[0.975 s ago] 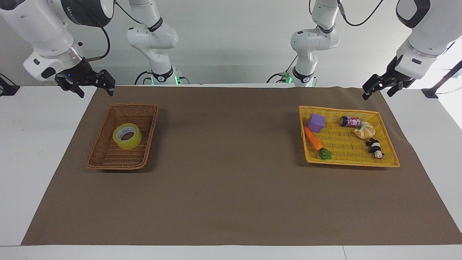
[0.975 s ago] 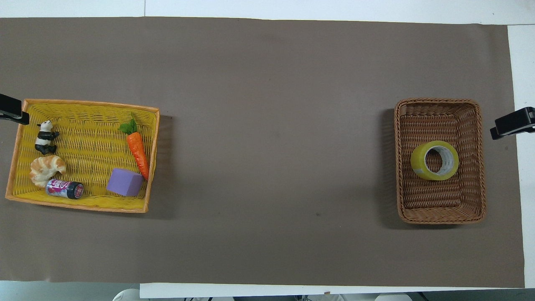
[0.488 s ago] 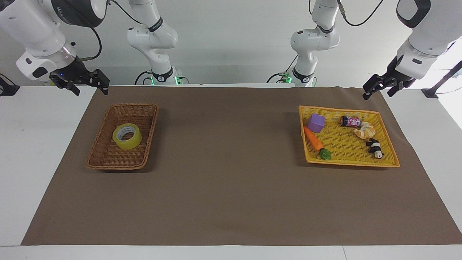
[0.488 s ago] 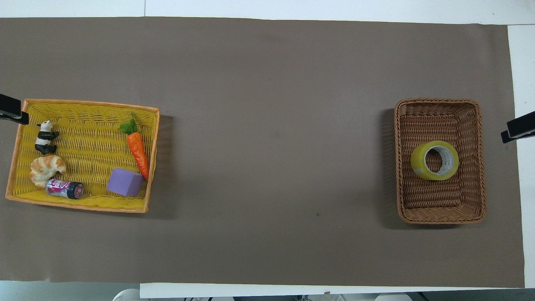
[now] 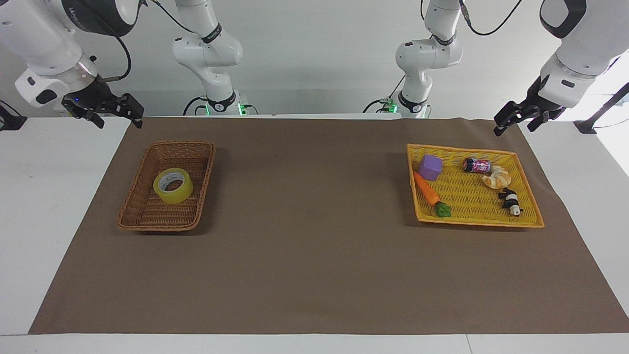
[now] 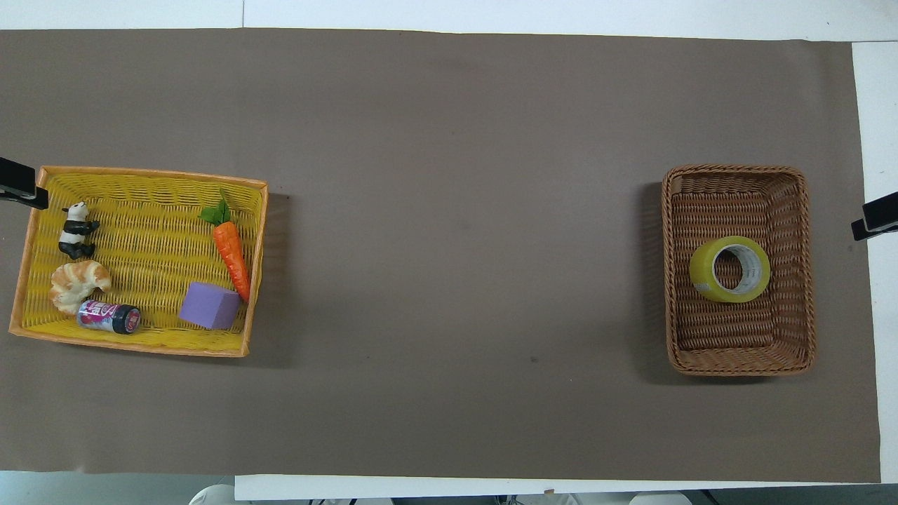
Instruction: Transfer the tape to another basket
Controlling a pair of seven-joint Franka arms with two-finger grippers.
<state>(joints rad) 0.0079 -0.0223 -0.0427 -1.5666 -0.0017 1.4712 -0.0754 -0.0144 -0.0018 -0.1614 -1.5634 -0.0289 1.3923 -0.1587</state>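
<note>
While hovering over the edge of the brown mat (image 5: 314, 255) at the right arm's end of the desk (image 5: 59, 196), spread wide and gripping nothing: right hand (image 5: 120, 123), up clear of the brown wicker basket (image 5: 128, 209). Lying flat on that basket's floor, hole up, about mid-basket and untouched: yellow packing tape (image 5: 173, 185). Over at the left arm's end, raised beside a corner of the yellow tray basket (image 5: 479, 223): left hand (image 5: 511, 129), fingers parted, empty, waiting. Inside the tray: purple cube (image 5: 430, 167), toy carrot (image 5: 425, 189), croissant (image 5: 496, 178), panda figure (image 5: 511, 201), small can (image 5: 476, 165) on its side
</note>
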